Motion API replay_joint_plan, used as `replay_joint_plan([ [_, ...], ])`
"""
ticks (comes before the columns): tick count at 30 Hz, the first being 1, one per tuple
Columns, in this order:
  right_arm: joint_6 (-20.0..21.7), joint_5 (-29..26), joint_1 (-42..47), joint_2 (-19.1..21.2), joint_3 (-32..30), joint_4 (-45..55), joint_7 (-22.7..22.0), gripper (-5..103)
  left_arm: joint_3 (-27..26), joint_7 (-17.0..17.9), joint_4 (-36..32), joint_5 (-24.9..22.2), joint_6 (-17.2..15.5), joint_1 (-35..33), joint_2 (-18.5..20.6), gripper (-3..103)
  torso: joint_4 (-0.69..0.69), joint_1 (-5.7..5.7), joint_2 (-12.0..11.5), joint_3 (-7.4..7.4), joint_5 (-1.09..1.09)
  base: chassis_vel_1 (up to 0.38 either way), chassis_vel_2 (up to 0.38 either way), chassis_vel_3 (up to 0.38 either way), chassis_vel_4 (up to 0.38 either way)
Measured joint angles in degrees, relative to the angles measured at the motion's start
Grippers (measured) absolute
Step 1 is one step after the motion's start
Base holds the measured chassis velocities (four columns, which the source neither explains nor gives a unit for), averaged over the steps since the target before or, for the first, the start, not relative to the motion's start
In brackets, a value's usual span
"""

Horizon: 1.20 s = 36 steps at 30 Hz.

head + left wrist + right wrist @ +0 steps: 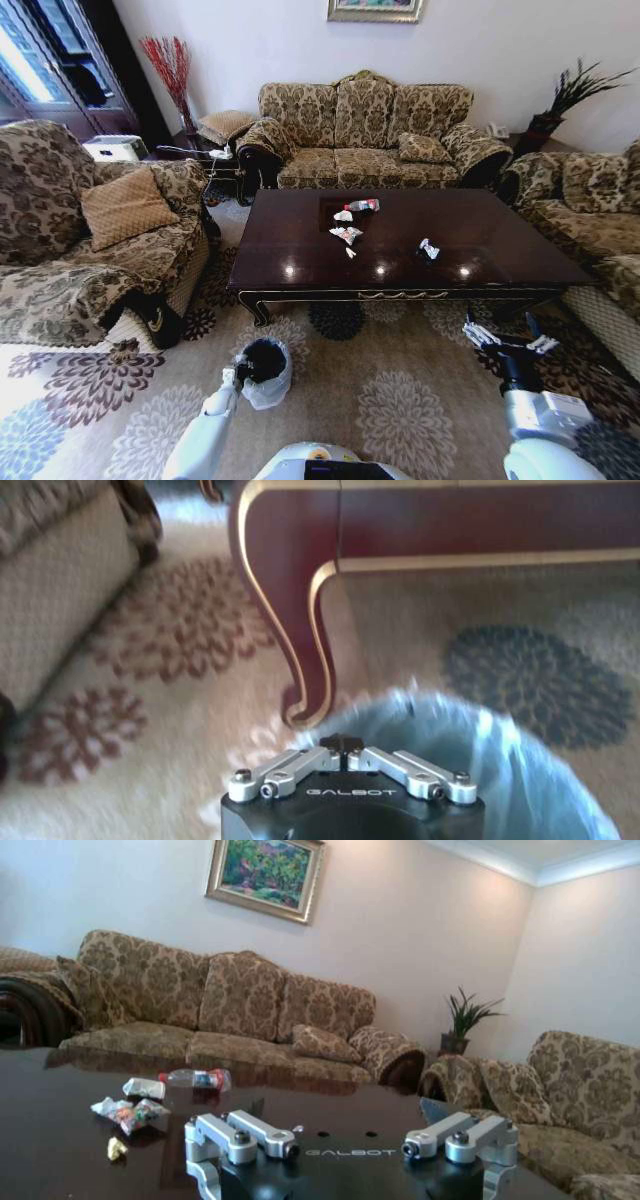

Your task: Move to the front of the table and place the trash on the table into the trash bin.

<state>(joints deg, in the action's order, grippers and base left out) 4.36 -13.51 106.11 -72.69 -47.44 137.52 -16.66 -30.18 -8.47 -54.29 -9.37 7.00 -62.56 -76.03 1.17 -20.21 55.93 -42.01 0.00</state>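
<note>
Nearest us, at seven o'clock in the head view, our left hand [232, 377] is clamped shut on the rim of the bin [266, 372], which sits on the carpet [400, 400] short of the surface [500, 245]; the left wrist view shows the fingers pinched together on the bag edge, with a curved gold-trimmed leg [300, 630] just beyond. Our right hand [510, 338] hangs at about four o'clock, fingers spread wide and empty, near the front edge of the surface. The trash lies well ahead: a bottle [362, 205] with a red label at twelve o'clock, a white scrap [343, 215] just beside it, a crumpled wrapper [347, 234] nearer us with a small bit [351, 252] below it, and another wrapper [429, 249] apart at one o'clock. From the right wrist view the bottle [196, 1078] and wrapper [130, 1111] sit at ten o'clock, far across the gloss. We judge the risks plain: the items lie mid-surface, so a long reach could put the arm against the front edge; the bottle lies on its side and may roll off if nudged; the light scraps may slide on the polish instead of being pinched; and the thin bag may slip or tear in our left grip, tipping the bin.
</note>
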Motion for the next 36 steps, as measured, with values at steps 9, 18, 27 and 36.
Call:
replay_joint_plan([
  [9,2.4,-1.6,-0.6,3.3,1.3,-1.2,-0.4,100,-2.7,1.9,-17.4,-2.8,-6.0,-8.5,2.5,0,0.0,0.0,0.0,0.0,0.02,0.0,0.0,0.0,0.0],
  [18,3.3,-2.7,0.6,5.8,0.2,-1.5,-1.5,100,-2.6,5.4,-21.4,-3.6,-9.4,-14.1,1.1,16,0.0,0.0,0.0,0.0,0.01,0.0,0.0,0.0,0.0],
  [27,4.9,-4.3,1.7,8.1,0.3,-1.8,-2.8,100,-2.0,8.7,-21.4,-1.4,-13.8,-13.3,-2.6,48,0.0,0.0,0.0,0.0,0.0,0.0,0.0,0.0,0.0],
  [36,6.5,-6.0,3.4,10.1,-0.4,-0.9,-4.6,100,-1.3,10.1,-10.8,0.3,-8.8,-9.6,-3.7,81,0.0,0.0,0.0,0.0,-0.01,0.0,0.0,0.0,0.0],
])
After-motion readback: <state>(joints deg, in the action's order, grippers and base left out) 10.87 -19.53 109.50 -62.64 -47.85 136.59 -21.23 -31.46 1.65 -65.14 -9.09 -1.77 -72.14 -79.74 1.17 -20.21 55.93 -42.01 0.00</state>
